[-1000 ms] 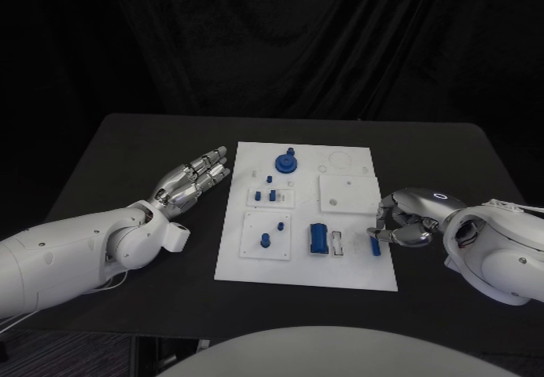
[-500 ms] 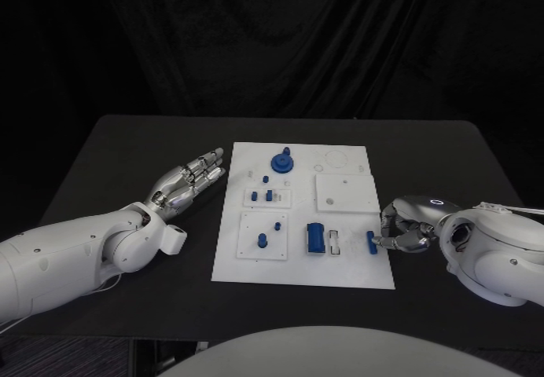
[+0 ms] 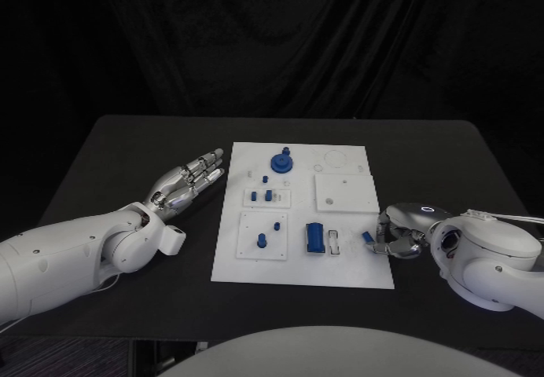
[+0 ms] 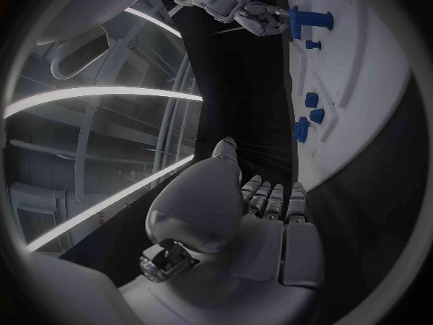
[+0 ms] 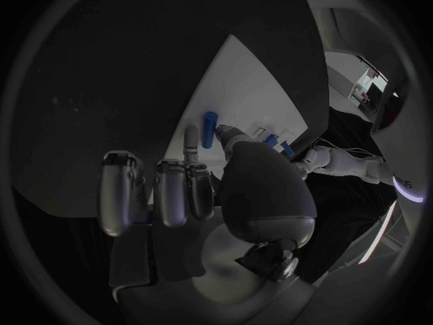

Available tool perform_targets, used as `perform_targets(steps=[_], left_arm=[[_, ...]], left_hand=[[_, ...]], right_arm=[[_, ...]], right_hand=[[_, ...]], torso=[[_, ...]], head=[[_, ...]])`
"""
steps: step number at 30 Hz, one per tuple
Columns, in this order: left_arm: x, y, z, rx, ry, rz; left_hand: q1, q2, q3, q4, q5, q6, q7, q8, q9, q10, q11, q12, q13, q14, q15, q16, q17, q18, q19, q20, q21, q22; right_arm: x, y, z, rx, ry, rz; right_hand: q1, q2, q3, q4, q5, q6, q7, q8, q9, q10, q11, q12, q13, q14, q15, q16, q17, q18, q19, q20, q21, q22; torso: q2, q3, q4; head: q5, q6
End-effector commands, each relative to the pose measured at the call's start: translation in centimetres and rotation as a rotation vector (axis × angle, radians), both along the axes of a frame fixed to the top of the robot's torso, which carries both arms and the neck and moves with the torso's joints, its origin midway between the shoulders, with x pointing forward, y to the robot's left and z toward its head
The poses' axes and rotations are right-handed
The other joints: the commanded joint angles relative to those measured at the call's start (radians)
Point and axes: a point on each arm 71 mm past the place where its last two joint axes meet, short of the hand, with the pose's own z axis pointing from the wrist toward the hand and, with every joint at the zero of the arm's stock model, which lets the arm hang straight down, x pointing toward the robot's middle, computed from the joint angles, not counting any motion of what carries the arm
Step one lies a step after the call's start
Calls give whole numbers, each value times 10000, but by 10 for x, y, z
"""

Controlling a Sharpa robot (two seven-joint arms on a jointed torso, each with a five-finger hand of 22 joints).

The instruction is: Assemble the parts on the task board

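While the left robot hand [image 3: 187,183] hovers above the desk [image 3: 113,157] just left of the task board [image 3: 351,267], palm down, fingers straight, slightly apart and pointing far, it holds nothing. At the board's right edge, the right robot hand [image 3: 399,233] curls inward, its fingertips [image 5: 223,131] pinching a small blue peg [image 3: 369,236] held tilted over the board's near right part, beside a larger blue block [image 3: 316,237] standing in its recess.
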Motion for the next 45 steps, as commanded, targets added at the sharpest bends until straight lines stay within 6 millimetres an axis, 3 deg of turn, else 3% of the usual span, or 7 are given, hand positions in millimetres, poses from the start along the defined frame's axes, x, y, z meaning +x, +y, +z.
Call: perform_targets(steps=[1, 4, 15, 20, 23, 29, 45], left_arm=[[-1, -1, 7, -600, -847, -101], [-1, -2, 6, -594, -796, -136], [-1, -2, 5, -573, -608, -254], [-1, -3, 4, -556, -520, -302], [-1, -3, 3, -547, -484, -318], [-2, -3, 3, -534, -449, -323], [-2, -3, 2, -510, -389, -341]], left_hand=[[114, 19, 53, 29, 61, -21, 36, 5, -5, -35, 1, 0, 2, -3, 4, -36, -9, 56, -2, -51, 5, -15], [139, 32, 68, 22, 76, -34, 54, 0, -7, -45, 20, -2, 0, -3, 29, -36, -9, 47, 2, -33, 8, -11], [198, 69, 106, 10, 132, -57, 94, -9, -9, -47, 70, -2, 0, -3, 114, -36, -9, 31, 13, 41, 17, -2], [227, 103, 134, 4, 151, -71, 130, -13, -11, -46, 108, -1, 1, -3, 154, -36, -9, 32, 18, 86, 21, 2], [257, 135, 164, -8, 165, -84, 154, -16, -12, -43, 134, 0, 2, -3, 177, -36, -9, 34, 19, 112, 22, 2], [270, 148, 177, -13, 172, -88, 169, -17, -12, -50, 150, -2, 0, -3, 189, -36, -9, 36, 21, 126, 24, 4], [270, 148, 177, -13, 172, -88, 169, -17, -12, -50, 150, -2, 0, -3, 189, -36, -9, 36, 21, 126, 24, 4]], right_arm=[[1, -1, -2, -155, -81, -99], [2, 0, -4, -195, -39, -84], [3, 7, -18, -354, 359, 156], [3, 13, -21, -172, 355, 377], [3, 15, -21, -52, 290, 450], [2, 17, -20, 834, 280, 218], [-8, 23, -12, 5427, 2182, -2461]], right_hand=[[-74, 45, 1, 37, -56, 73, -19, -52, 9, 1060, 72, 27, 2635, 734, 53, -26, 776, 19, 667, 64, -48, 2185], [-25, 89, 35, 1, 40, 99, -36, -92, 38, 1060, 59, 27, 2635, 728, 43, -36, 744, 27, 660, 60, -78, 2176], [716, 49, 491, -496, 1940, 92, -32, -496, 238, 1060, 51, 27, 2635, 689, 25, -103, 551, 70, 603, 38, -290, 2114], [1419, 169, 1055, -1176, 2839, 148, -43, -573, 394, 1060, 33, 27, 2635, 696, 9, -91, 582, 81, 589, 26, -347, 2101], [1590, 30, 2441, -1650, 1895, 231, 110, -649, 566, 1060, 106, 27, 2635, 705, 53, -62, 638, 72, 602, 33, -316, 2117], [1080, -343, 3677, -2026, 1789, 399, 41, -630, 868, 1060, 89, 27, 2635, 731, 66, 0, 758, 39, 652, 75, -165, 2165], [409, -357, 4173, -2146, 2013, 458, -23, -549, 1206, 1060, 46, 27, 2635, 759, 27, 69, 879, 28, 679, 37, -94, 2183]], torso=[[0, 6, 12], [0, 5, 17], [-3, 5, 12], [-10, 5, 18], [-4, 7, 22], [-6, 11, 5], [-14, 14, 5]], head=[[-10, 1], [-19, 1], [26, 1], [37, 1], [30, 1], [96, 1], [84, 1]])
